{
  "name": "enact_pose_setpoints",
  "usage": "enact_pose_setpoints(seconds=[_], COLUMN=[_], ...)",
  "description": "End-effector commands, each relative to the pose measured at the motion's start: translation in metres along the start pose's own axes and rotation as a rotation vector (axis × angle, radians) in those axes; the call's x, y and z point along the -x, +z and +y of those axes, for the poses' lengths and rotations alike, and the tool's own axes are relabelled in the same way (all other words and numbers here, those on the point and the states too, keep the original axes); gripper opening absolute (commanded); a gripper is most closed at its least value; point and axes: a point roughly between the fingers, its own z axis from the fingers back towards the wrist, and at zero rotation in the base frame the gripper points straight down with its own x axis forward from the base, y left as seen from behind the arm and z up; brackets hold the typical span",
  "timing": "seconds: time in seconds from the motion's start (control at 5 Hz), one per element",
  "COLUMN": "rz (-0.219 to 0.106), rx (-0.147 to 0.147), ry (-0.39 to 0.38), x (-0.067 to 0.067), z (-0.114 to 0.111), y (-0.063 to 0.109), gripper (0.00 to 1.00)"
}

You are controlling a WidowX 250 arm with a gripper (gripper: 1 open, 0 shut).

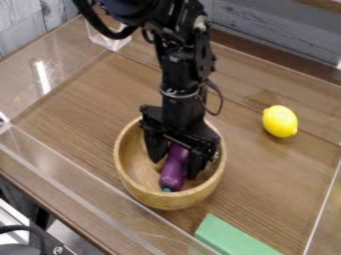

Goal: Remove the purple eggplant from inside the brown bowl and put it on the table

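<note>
we have the gripper down inside the brown bowl, jaws apart on both sides of the purple eggplant, nothing clamped yet. risk: eggplant is glossy & round, so it can slip out when we close, or the fingers push the bowl on the table.

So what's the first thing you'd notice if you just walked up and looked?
The black end effector reaching straight down into the brown bowl near the front of the table, its jaws open around a shiny purple eggplant. Next, the bright yellow lemon sitting alone on the right.
</note>
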Motion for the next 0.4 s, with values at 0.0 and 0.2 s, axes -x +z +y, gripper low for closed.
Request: enact_pose_setpoints(seconds=[0.0,0.2], rz=[-0.036,-0.043], rx=[0.006,0.011], ry=[-0.001,0.001], x=[-0.0057,-0.0064], z=[0.0018,0.0017], y=[0.0047,0.0039], gripper=[1.00,1.00])
